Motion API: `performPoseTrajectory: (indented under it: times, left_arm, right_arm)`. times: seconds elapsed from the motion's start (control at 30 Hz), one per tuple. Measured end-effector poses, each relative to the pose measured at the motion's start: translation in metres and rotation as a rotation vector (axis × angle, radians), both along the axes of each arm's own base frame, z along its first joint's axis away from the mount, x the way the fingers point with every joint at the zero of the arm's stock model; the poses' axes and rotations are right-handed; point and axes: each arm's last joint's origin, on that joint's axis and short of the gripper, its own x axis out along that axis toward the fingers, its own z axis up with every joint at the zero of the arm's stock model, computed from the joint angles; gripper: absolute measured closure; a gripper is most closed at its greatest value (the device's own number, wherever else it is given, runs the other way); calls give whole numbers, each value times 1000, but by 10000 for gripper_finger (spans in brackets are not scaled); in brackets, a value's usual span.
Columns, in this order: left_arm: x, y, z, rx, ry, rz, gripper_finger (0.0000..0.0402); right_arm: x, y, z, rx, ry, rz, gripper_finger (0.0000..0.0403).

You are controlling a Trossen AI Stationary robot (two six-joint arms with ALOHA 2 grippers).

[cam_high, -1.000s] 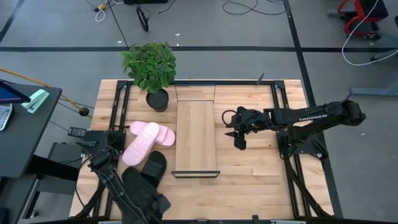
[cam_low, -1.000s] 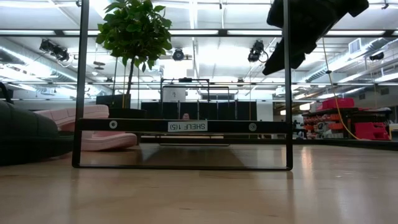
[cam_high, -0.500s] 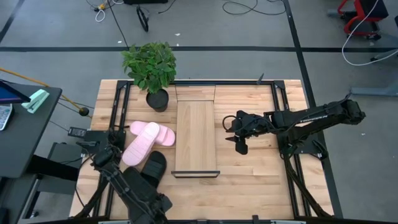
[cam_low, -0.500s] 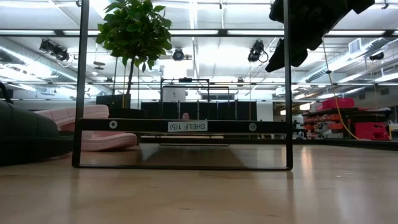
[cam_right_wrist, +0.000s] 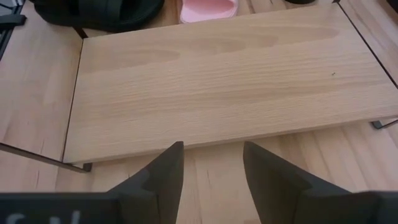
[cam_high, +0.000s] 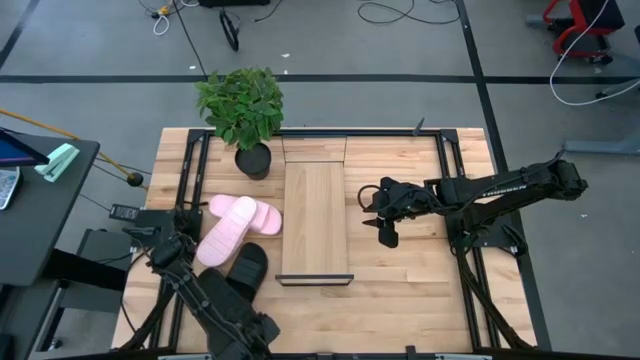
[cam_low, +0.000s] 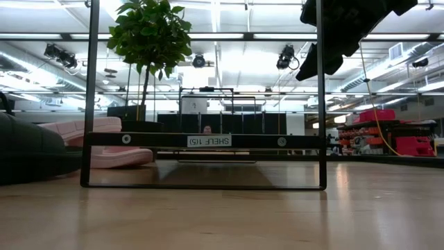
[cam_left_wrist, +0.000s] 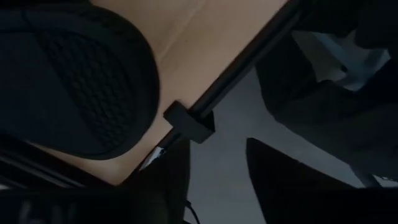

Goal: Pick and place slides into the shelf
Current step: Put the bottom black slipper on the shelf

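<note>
The shelf (cam_high: 315, 220) is a pale wood board in a thin black frame and stands mid-table; its end bar (cam_low: 205, 139) faces the low view. Two pink slides (cam_high: 236, 222) lie on the table left of it, one overlapping the other. A black slide (cam_high: 248, 268) lies nearer, beside my left arm. My left gripper (cam_high: 256, 335) is open at the table's near edge; the black slide's textured face (cam_left_wrist: 68, 81) shows at the left of its wrist view. My right gripper (cam_high: 386, 226) is open and empty, raised right of the shelf, its wrist view facing the board (cam_right_wrist: 211, 81).
A potted plant (cam_high: 243, 110) stands at the far left corner, just left of the shelf's far end. Black frame rails (cam_high: 185, 190) run along the table's left and right sides. Bare wood lies right of the shelf under my right gripper. A side table (cam_high: 40, 200) stands off the left edge.
My left arm has drawn a little toward the table's near edge. My right gripper has shifted slightly toward the near edge and stayed open. The slides and the shelf have not moved.
</note>
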Motion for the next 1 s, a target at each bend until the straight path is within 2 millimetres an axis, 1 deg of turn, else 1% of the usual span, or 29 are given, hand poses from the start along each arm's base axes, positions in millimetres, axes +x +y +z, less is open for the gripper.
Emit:
performPoseTrajectory:
  times: [0.1, 0.27, 0.53, 0.7, 0.87, 1.0]
  left_arm:
    - [-1, 5, 0, 32, 36, 21, 210]
    - [-3, 9, 0, 59, 71, 31, 203]
    - [1, 12, 0, 111, 6, 5, 195]
    - [7, 16, -4, 125, -5, -44, 191]
    - [11, 24, -15, 148, 24, -84, 191]
    - [13, 28, -26, 163, 57, -77, 201]
  right_arm:
    - [0, 0, 0, 0, 0, 0, 231]
    - [0, 0, 0, 0, 0, 0, 231]
    - [0, 0, 0, 1, 0, 0, 231]
    - [0, 0, 0, 2, 0, -1, 231]
    - [0, 0, 0, 2, 0, -1, 231]
    - [0, 0, 0, 2, 0, -1, 231]
